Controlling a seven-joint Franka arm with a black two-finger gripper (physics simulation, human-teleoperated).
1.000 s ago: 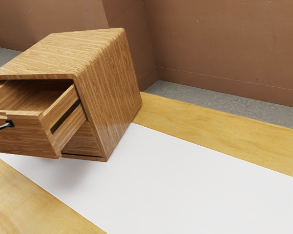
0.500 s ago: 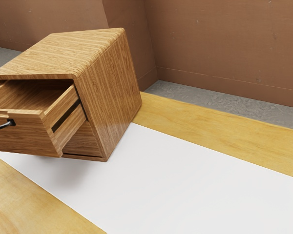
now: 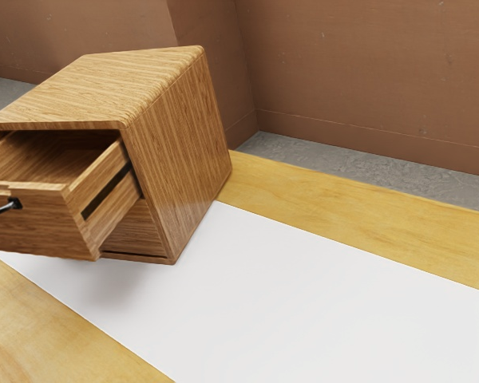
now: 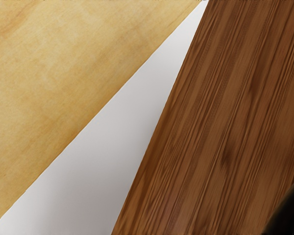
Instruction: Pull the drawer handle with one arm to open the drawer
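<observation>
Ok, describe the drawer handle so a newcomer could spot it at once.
Start at the wooden cabinet on the table's white strip. Its drawer stands pulled out toward the exterior view's left, and the handle sits on the drawer's front. It is the only thin, black, curved bar among all that wood grain.
</observation>
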